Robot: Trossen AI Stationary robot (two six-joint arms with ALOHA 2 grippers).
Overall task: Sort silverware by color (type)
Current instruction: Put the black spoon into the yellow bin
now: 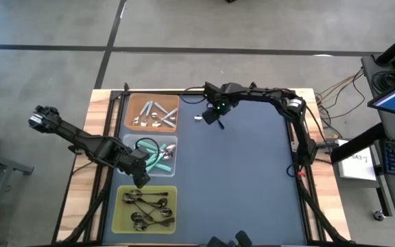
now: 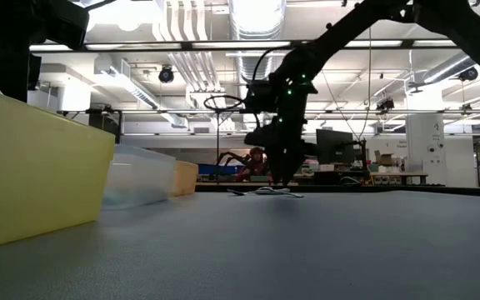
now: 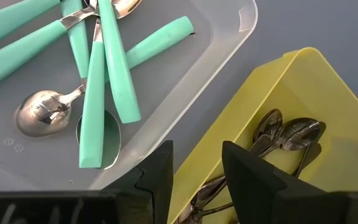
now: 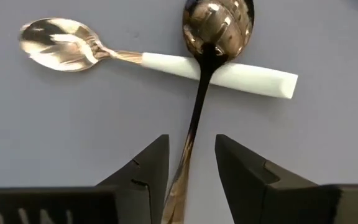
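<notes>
Three trays (image 1: pixel 119 165) are sitting in a line down the left side of the table (image 1: pixel 252 178). Spoons (image 1: pixel 149 219) are lying in each. Two spoons (image 4: pixel 191 62) are lying crossed upper middle, under the right gripper (image 1: pixel 212 116).

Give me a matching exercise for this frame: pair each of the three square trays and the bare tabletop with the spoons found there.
Column one:
1. orange square tray
2. clear square tray
3. yellow-green square tray
4. dark blue-grey tabletop

Column two:
A. dark blackish metal spoons
B. two crossed spoons, one with a pale handle, one all shiny metal, under the right gripper
C. pale-handled shiny spoons
D. teal-handled spoons, by the left gripper

Pairs: 1-C, 2-D, 3-A, 4-B
</notes>
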